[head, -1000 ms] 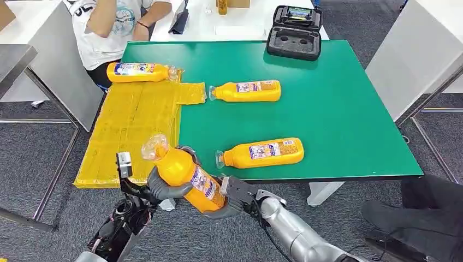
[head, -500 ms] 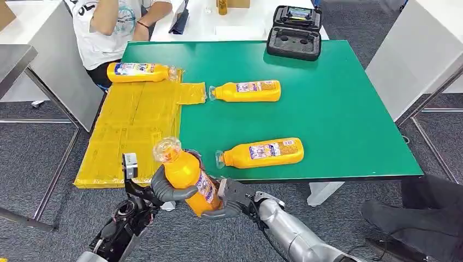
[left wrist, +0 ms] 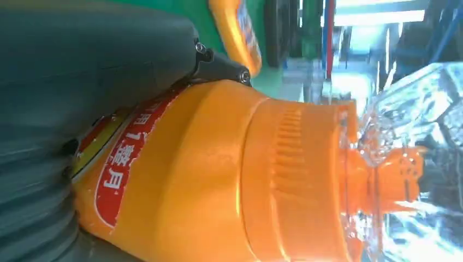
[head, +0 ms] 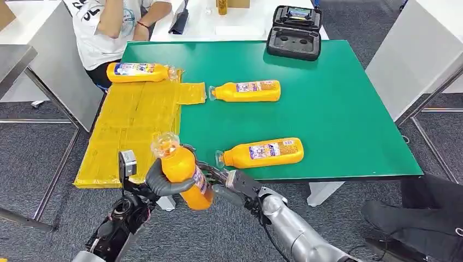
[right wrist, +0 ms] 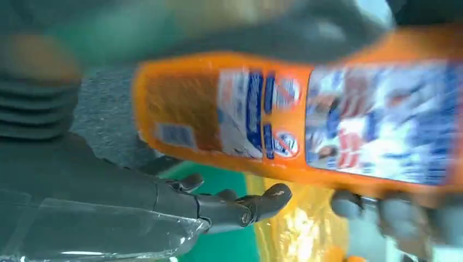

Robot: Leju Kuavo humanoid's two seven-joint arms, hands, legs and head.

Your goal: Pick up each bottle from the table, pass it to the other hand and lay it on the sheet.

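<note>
An orange bottle (head: 183, 172) with a clear cap is held nearly upright in front of the table's near edge by my left hand (head: 164, 184), which grips its upper body; the left wrist view has this bottle (left wrist: 218, 174) close up. My right hand (head: 229, 184) sits just right of the bottle's base with its fingers (right wrist: 240, 207) spread and off the bottle (right wrist: 306, 120). Two more orange bottles (head: 248, 91) (head: 265, 152) lie on the green table (head: 338, 109). Another bottle (head: 136, 72) lies at the far end of the yellow sheet (head: 131, 125).
A black open case (head: 295, 33) sits at the table's far edge. A person (head: 109, 27) sits behind the far left corner. White tables stand on both sides, and a dark object (head: 426, 218) lies on the grey carpet at lower right.
The bottle has tipped more upright and shifted slightly left in my left hand. My right hand has let go of its base and spread its fingers.
</note>
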